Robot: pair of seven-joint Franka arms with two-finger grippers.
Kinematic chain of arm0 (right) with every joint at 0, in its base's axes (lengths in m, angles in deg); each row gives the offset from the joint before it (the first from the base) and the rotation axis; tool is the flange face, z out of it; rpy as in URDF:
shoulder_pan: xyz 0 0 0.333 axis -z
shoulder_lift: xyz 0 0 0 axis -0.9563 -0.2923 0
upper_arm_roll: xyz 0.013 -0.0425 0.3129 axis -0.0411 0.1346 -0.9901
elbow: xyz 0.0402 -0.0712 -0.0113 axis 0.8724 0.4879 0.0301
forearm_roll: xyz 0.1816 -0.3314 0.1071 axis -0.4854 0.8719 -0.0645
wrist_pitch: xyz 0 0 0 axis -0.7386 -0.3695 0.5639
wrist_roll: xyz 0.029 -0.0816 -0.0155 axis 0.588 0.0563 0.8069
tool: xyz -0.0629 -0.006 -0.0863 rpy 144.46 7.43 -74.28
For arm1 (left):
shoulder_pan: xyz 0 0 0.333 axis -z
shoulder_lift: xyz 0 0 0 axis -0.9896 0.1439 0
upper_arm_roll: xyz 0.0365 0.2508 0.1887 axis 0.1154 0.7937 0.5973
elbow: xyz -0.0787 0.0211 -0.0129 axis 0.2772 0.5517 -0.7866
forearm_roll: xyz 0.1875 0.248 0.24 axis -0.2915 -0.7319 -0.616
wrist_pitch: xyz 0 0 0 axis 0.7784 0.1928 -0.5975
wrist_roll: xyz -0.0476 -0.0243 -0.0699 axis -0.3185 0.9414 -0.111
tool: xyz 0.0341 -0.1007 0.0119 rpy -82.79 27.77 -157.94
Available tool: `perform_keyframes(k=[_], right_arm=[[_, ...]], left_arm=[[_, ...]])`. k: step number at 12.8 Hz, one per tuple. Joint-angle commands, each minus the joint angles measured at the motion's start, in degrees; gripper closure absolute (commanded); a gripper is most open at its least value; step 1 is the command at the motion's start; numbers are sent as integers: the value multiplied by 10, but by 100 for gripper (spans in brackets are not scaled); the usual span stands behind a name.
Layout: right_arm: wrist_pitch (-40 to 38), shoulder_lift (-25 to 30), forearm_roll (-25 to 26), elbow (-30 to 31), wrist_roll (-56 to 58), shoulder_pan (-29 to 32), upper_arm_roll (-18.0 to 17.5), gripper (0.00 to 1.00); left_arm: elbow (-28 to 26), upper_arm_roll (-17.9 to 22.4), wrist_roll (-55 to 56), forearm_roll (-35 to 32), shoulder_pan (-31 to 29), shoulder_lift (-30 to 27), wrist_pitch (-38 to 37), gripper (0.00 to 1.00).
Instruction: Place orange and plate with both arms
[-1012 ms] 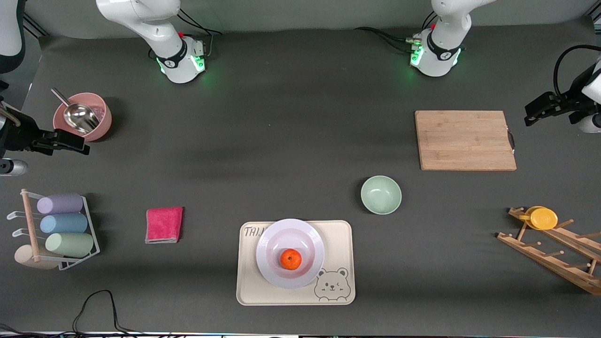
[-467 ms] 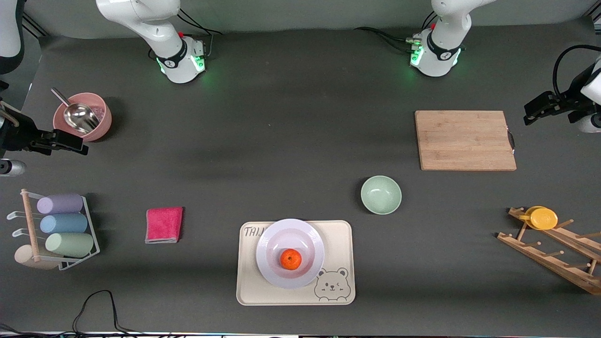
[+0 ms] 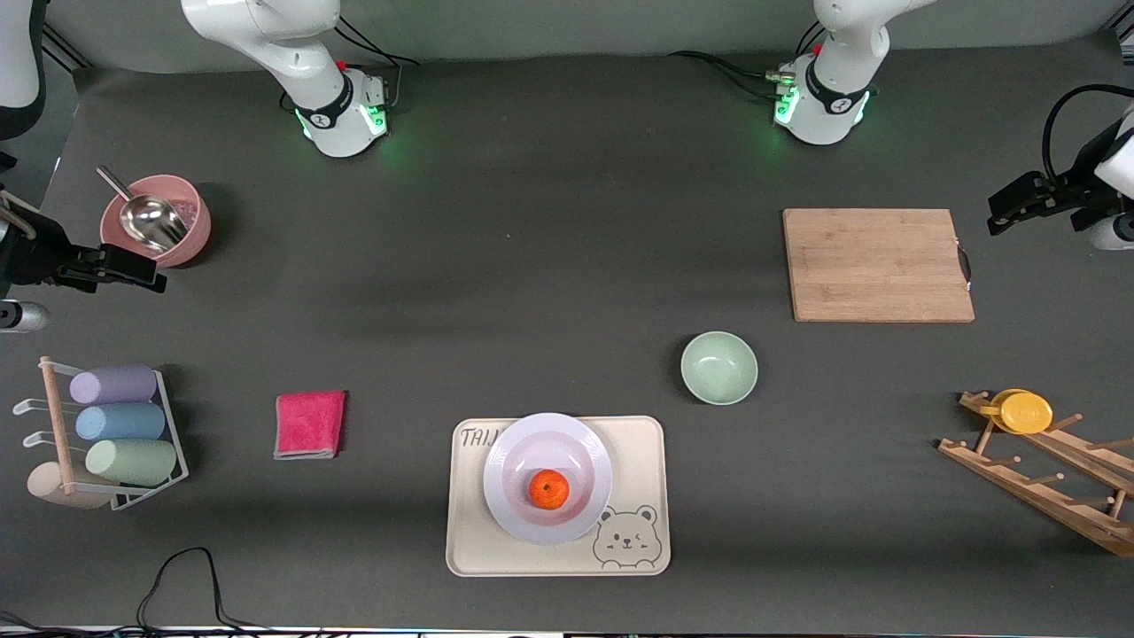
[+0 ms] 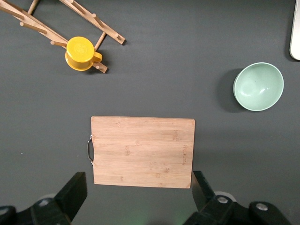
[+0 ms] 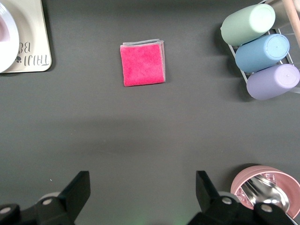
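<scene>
Orange in colour and dimpled, the orange [image 3: 549,489] sits in the shallow centre of the plate [image 3: 547,434], slightly toward the plate's edge nearest the front camera. Plate position: on the cream bear tray [image 3: 642,461], roughly centred, only slightly toward the right arm's end of the table. Tray position: near the tabletop's edge closest to the front camera, roughly midway along it. Both arms are drawn back, one at each end of the tabletop, and neither touches any object. Right gripper [image 3: 133,269]: raised in the air at the right arm's end, just beside the pink bowl [image 3: 190,232] containing a metal scoop [image 3: 151,219]; in the right wrist view its fingers [image 5: 77,190] stand wide apart with nothing between them. Left gripper [image 3: 1010,206]: raised in the air at the left arm's end, near the short edge of the wooden cutting board [image 3: 877,264]; in the left wrist view its fingers [image 4: 75,190] are likewise spread wide and hold nothing. Other items: a mint-green bowl [image 3: 718,368] between the cutting board and the tray; a folded pink cloth [image 3: 309,424] beside the tray toward the right arm's end; a wire rack [image 3: 168,434] holding pastel cups [image 3: 124,423] near that end's corner; a wooden peg rack [image 3: 1045,474] carrying a yellow cup [image 3: 1021,411] at the left arm's end.
</scene>
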Motion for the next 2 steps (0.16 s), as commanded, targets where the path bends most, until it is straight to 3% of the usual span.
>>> perform_keyframes(k=[1,2], right_arm=[[-1,8,15,3,-16,-5,1,0],[-1,8,15,3,-16,-5,1,0]], left_arm=[[2,1,-9,6,0,-6,-11,0],[2,1,-9,6,0,-5,-11,0]])
